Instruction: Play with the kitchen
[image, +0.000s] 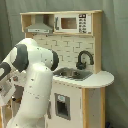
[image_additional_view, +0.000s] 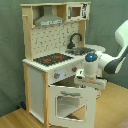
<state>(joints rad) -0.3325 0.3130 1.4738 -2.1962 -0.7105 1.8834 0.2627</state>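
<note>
First exterior view. The kitchen (image: 75, 55) is shown standing against a grey curtain, filling the middle and the first exterior view's right. The grey hood (image: 39, 27) and the small microwave (image: 72, 23) are carried on the upper shelf; below them the black faucet (image: 84, 59) arches over the sink (image: 73, 74), which is set into the light counter. Nothing can be made out inside the basin. The white arm (image: 32, 85) is placed in front of the cabinet's left part, so that the hob is hidden and the end effector is only partly visible at the left edge.

Second exterior view. The kitchen is seen from its other side, with the black-red hob (image_additional_view: 52, 59) on the counter and nothing resting on it. The oven door (image_additional_view: 70, 102) is swung outward, partly open on its left side hinge, its window facing outward; the oven cavity behind it cannot be inspected. The gripper (image_additional_view: 89, 81) is held just at the door's upper edge, a placement judged suited to swinging the door. Its fingers are released.
</note>
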